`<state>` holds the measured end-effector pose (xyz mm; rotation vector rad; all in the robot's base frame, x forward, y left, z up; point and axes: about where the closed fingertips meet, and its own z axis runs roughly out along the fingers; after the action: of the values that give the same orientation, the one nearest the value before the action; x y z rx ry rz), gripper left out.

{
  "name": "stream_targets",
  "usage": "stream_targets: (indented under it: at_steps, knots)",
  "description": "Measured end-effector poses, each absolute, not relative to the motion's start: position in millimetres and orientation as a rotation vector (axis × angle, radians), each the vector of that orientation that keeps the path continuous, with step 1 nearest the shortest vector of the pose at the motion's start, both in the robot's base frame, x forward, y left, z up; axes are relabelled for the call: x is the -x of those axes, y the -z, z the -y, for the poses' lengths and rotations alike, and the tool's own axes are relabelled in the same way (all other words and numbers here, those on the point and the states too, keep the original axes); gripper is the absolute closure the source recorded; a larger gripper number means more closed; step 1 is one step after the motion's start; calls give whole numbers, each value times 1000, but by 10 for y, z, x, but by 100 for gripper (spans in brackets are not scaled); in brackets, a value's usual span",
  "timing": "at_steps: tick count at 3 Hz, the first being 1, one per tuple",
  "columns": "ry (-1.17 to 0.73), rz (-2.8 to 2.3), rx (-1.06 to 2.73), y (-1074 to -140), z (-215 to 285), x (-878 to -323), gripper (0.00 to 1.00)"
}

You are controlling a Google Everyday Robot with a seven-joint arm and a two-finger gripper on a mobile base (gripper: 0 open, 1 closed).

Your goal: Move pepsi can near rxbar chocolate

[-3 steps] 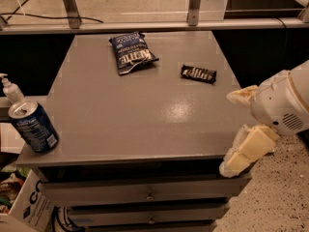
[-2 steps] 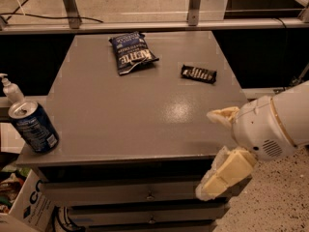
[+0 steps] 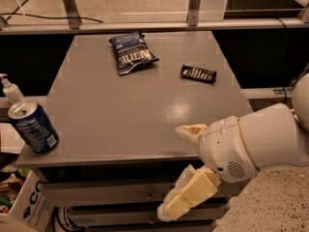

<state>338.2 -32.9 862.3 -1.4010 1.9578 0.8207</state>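
Observation:
The pepsi can (image 3: pixel 33 126), dark blue with a silver top and white print, stands upright at the table's front left corner. The rxbar chocolate (image 3: pixel 198 74), a small black bar with white lettering, lies flat at the table's right side, towards the back. My gripper (image 3: pixel 182 170) is at the front right, over the table's front edge, far from both the can and the bar. Its two cream fingers (image 3: pixel 188 197) are spread wide and hold nothing.
A dark blue crinkled chip bag (image 3: pixel 132 52) lies at the back middle of the grey table (image 3: pixel 120 115). A white pump bottle (image 3: pixel 9 88) stands just behind the can, off the table's left edge. Boxes (image 3: pixel 21 204) sit on the floor at lower left.
My gripper and arm have moved left and down along the table's front right edge, coming nearer the camera. The can, bar and bag have not moved.

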Motion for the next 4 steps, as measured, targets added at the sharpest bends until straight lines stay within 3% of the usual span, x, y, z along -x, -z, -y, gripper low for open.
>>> stream_targets:
  at_steps: [2, 4]
  knots:
    - [-900, -1843, 1373, -8462, 138, -3493, 0]
    - [-1064, -1504, 1432, -8527, -698, -3866, 0]
